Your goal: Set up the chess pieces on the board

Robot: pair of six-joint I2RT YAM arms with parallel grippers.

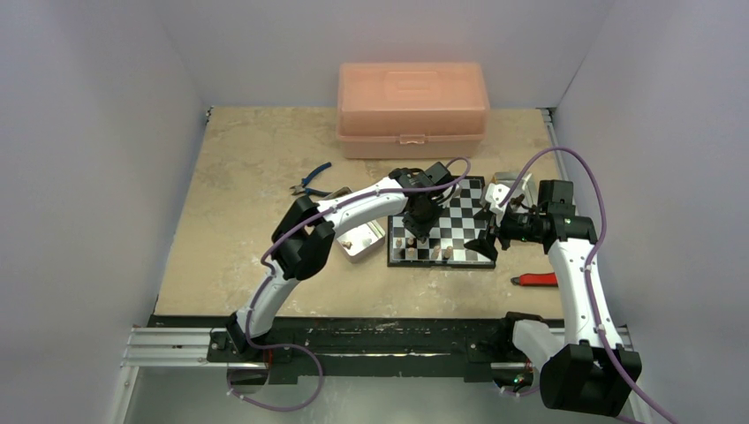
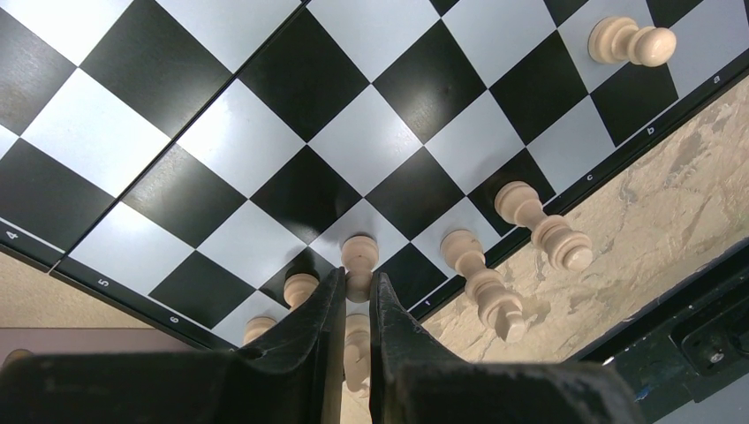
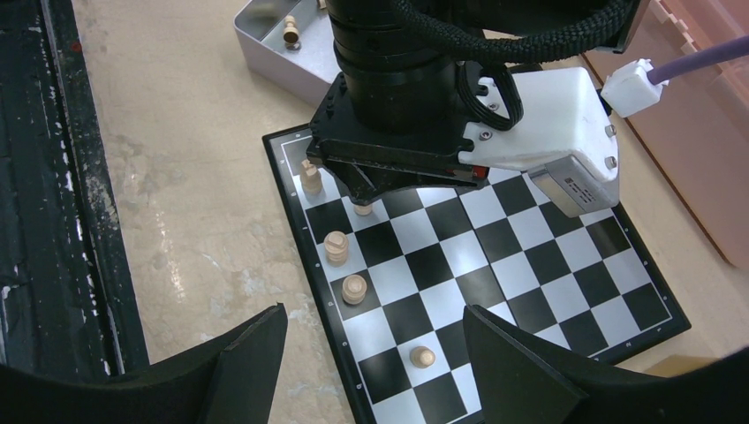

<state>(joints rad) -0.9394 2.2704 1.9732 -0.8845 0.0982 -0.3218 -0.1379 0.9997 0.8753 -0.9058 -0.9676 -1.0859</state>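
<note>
The black-and-silver board [image 1: 466, 219] lies mid-table. My left gripper [image 1: 417, 231] points down over its near left part. In the left wrist view that gripper [image 2: 358, 287] is shut on a light tan pawn [image 2: 359, 261], upright over a white square; whether its base touches I cannot tell. More tan chess pieces [image 2: 481, 281] [image 2: 540, 226] [image 2: 300, 288] stand along the board's edge rows, and one pawn [image 2: 631, 41] stands apart. My right gripper [image 3: 380, 353] hovers open and empty over the board [image 3: 530, 256], near another pawn [image 3: 422, 357].
A metal tin [image 1: 358, 238] left of the board holds a tan piece [image 3: 290, 29]. A large pink box [image 1: 412, 108] stands behind. Blue-handled pliers [image 1: 311, 183] lie at the left and a red-handled tool [image 1: 537, 279] at the near right. The black rail [image 1: 371, 336] runs along the front.
</note>
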